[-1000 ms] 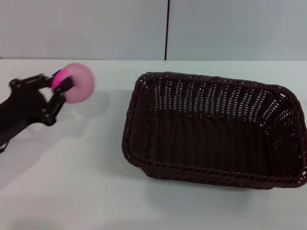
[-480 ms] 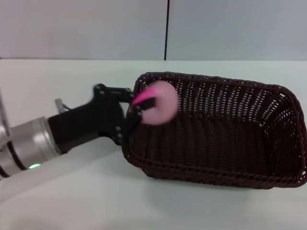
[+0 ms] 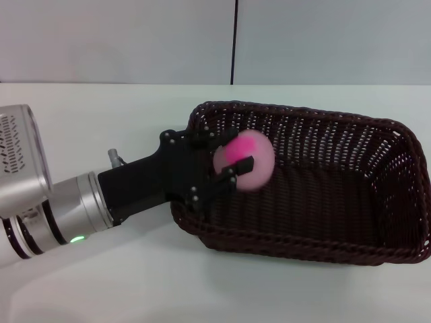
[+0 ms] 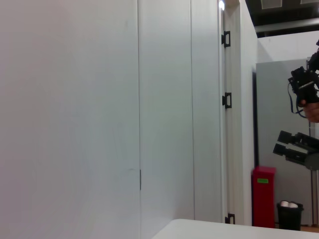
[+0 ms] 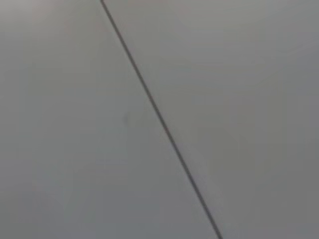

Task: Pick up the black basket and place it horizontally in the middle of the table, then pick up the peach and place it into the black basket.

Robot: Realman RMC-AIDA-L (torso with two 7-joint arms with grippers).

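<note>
Since earlier frame, left pincer [image 3: 232, 168] carried peach [image 3: 244, 160] from desk [image 3: 101, 269] over black basket [image 3: 303, 242] rim. Pincer clamped on peach, above left interior. Advise: lower further, release gently.

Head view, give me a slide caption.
Left hand holds pale pink peach over dark woven wicker basket.

The black basket [image 3: 303, 185] sits on the counter [image 3: 101, 282], toward its right side. The left tool [image 3: 229, 161] reaches over the basket's left rim, the peach [image 3: 244, 160] between its fingers, above the basket's inside.
</note>
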